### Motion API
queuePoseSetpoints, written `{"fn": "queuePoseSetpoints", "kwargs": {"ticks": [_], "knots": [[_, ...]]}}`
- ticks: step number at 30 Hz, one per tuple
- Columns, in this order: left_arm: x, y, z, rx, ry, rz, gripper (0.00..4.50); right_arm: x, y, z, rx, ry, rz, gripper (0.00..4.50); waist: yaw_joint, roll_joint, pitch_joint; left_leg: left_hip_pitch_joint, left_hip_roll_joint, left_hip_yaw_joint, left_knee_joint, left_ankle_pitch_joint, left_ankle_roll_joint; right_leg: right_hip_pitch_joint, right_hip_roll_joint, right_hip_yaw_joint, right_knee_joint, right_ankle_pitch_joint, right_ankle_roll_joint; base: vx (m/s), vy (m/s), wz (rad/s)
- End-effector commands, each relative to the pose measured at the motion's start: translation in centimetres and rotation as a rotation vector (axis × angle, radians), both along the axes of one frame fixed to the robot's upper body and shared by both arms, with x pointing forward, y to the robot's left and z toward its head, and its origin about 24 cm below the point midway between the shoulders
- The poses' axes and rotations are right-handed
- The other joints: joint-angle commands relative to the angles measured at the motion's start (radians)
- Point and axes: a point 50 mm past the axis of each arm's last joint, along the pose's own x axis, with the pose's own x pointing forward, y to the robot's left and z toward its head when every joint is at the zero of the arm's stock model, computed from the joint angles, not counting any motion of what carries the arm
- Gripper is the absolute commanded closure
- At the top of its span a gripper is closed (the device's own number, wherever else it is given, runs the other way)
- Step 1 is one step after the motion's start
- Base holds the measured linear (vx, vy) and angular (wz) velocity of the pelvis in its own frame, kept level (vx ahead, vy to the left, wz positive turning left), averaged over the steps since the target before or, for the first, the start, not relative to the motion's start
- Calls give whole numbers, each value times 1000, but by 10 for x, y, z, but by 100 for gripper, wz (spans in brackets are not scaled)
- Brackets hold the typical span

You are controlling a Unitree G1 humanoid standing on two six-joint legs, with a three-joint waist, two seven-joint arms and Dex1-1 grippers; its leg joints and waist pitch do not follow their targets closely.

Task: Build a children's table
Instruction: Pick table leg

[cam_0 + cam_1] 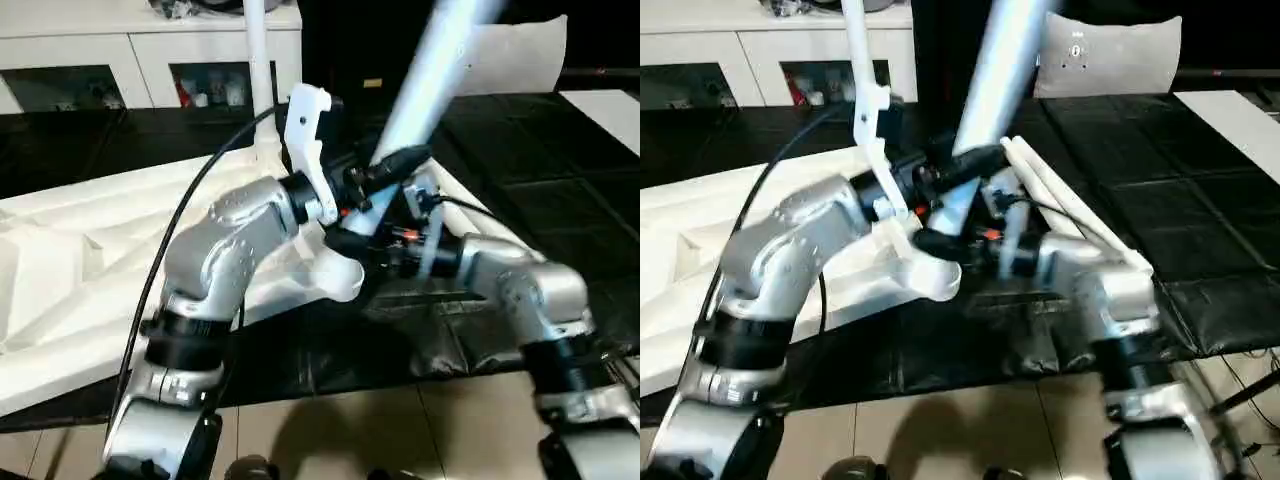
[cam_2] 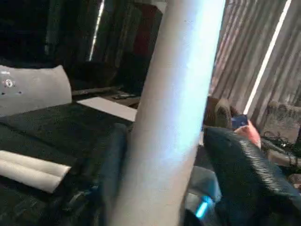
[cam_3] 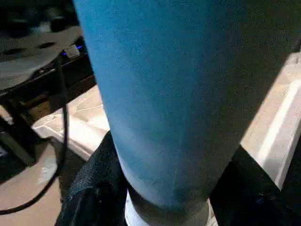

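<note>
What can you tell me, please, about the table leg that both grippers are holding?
The leg is a smooth white tube, plastic by its look, rising tilted from the near corner of the upturned tabletop and leaning away to the robot's right. Its lower end is held above the round corner socket; it is not seated. The left gripper and right gripper both clamp it low down, black fingers on either side. Its upper end runs out of the picture.

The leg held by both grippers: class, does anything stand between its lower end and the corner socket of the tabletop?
Nothing visible does. The leg tilts, gripped by the left gripper and right gripper just above the tabletop corner. The leg is held above the socket and is not seated.
</note>
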Motion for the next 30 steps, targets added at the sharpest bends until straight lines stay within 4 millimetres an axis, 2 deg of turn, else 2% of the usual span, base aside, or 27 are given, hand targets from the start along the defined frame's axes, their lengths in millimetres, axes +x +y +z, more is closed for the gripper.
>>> {"fn": "queuePoseSetpoints", "kwargs": {"ticks": [1, 3, 5, 8, 10, 11, 12, 14, 15, 16, 17, 18, 19, 22, 24, 25, 28, 29, 30], "knots": [[-24, -24, 9, -16, -57, -214, 121, 11, -14, -3, -42, 15, -145, 262, -6, -11, -89, 6, 46, -10, -63, -137, 27, 67, -65, 51, -72, -389, -85, 0, 0, 0], [-23, -23, 9, -17, -58, -202, 110, 12, -15, -4, -46, 12, -155, 262, -5, -9, -87, 9, 45, -10, -64, -148, 25, 66, -65, 50, -78, -424, -69, 0, 0, 0], [-20, -20, 10, -30, -53, -178, 100, 13, -15, -3, -42, -1, -166, 262, -5, -10, -89, 8, 46, -11, -64, -142, 23, 67, -65, 50, -77, -419, -62, 0, 0, 0], [-15, -11, 11, -46, -44, -126, 65, 15, -19, -5, -47, -9, -211, 262, -6, -10, -91, 6, 45, -12, -64, -133, 23, 68, -64, 51, -72, -391, -70, 0, 0, 0], [-12, 3, 10, -41, -44, -85, 65, 17, -25, -9, -79, -7, -257, 262, -5, -9, -93, 7, 47, -12, -64, -119, 22, 69, -66, 52, -68, -373, -83, 0, 0, 0], [-11, 11, 9, -38, -41, -67, 65, 18, -28, -11, -87, -14, -289, 262, -3, -4, -94, 8, 49, -13, -64, -115, 19, 67, -67, 53, -64, -361, -92, 0, 0, 0], [-11, 17, 8, -28, -40, -56, 65, 19, -31, -12, -94, -28, -314, 263, -6, -6, -94, 6, 47, -11, -63, -112, 17, 67, -64, 53, -61, -332, -108, 0, 0, 0], [-11, 20, 8, -23, -40, -52, 65, 20, -32, -12, -97, -36, -326, 263, -11, -7, -91, 3, 43, -9, -63, -116, 24, 70, -61, 53, -61, -329, -104, 0, 0, 0], [-10, 34, -1, 48, -37, -27, 65, 23, -38, -14, -112, -65, -409, 263, -11, -4, -92, 6, 43, -10, -63, -123, 23, 69, -63, 53, -63, -347, -96, 0, 0, 0], [-10, 39, -7, 97, -36, -9, 65, 24, -40, -15, -112, -57, -428, 263, -13, -1, -91, 6, 44, -10, -64, -125, 22, 68, -64, 53, -64, -355, -93, 0, 0, 0], [-10, 39, -7, 97, -36, -9, 65, 24, -40, -15, -112, -57, -428, 263, -21, -3, -90, 7, 43, -11, -66, -134, 19, 67, -60, 52, -64, -366, -87, 0, 0, 0], [-7, 47, -19, 201, -21, 27, 65, 25, -44, -17, -106, -29, -445, 263, -28, -1, -89, 11, 43, -12, -68, -145, 19, 66, -57, 52, -65, -371, -82, 0, 0, 0], [-6, 50, -26, 257, -13, 45, 65, 25, -46, -18, -102, -19, -451, 263, -31, 5, -89, 9, 42, -13, -67, -150, 19, 67, -57, 52, -65, -375, -81, 0, 0, 0], [-4, 64, -59, 483, 30, 72, 65, 23, -49, -17, -80, -24, -423, 263, -36, 8, -88, 13, 41, -14, -70, -181, 16, 66, -56, 51, -70, -400, -62, 0, 0, 0], [-9, 70, -78, 580, 80, 35, 65, 20, -51, -20, -106, -33, -402, 263, -37, 5, -89, 13, 44, -14, -71, -179, 16, 65, -58, 53, -67, -386, -72, 0, 0, 0], [-12, 71, -86, 607, 105, 16, 65, 19, -51, -22, -129, -38, -389, 263, -36, 7, -90, 13, 45, -14, -70, -171, 13, 66, -60, 54, -63, -367, -86, 0, 0, 0], [-15, 72, -95, 631, 113, -18, 94, 15, -51, -26, -158, -44, -360, 263, -33, 5, -90, 12, 46, -12, -70, -165, 14, 67, -62, 56, -61, -343, -116, 0, 0, 0], [-15, 75, -105, 687, 102, -24, 101, 13, -50, -27, -156, -38, -340, 263, -32, 6, -89, 12, 45, -11, -69, -170, 15, 66, -62, 56, -62, -347, -118, 0, 0, 0], [-14, 78, -111, 728, 91, -20, 104, 13, -49, -27, -153, -35, -336, 263, -34, 4, -86, 11, 43, -12, -71, -188, 18, 67, -61, 55, -68, -377, -103, 0, 0, 0]]}}
